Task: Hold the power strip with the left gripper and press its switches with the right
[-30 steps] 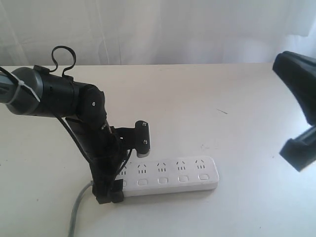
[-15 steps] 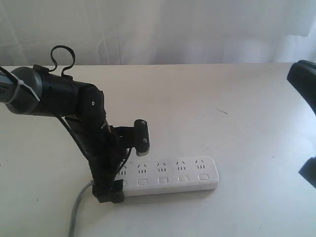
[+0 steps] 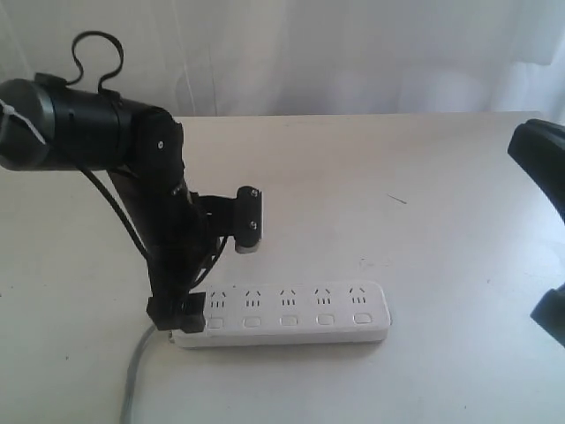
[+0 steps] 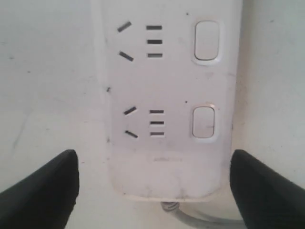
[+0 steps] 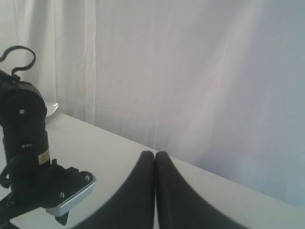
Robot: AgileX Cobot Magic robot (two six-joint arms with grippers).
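In the exterior view the left arm [image 3: 97,132] crosses in front of the strip's [image 3: 291,314] cord end, hiding part of that end and the spot where the cord [image 3: 132,375] joins. The cord runs off the picture's bottom edge. Of the right arm [image 3: 540,163] only two black pieces show, well apart from the strip and cut by the edge. The socket markings [image 3: 287,299] are too small to read. In the left wrist view the strip is cut off just past its second button [image 4: 206,40], and both left fingers [image 4: 43,191] are cropped. In the right wrist view the pressed-together right fingers [image 5: 143,191] are cropped at their bases.
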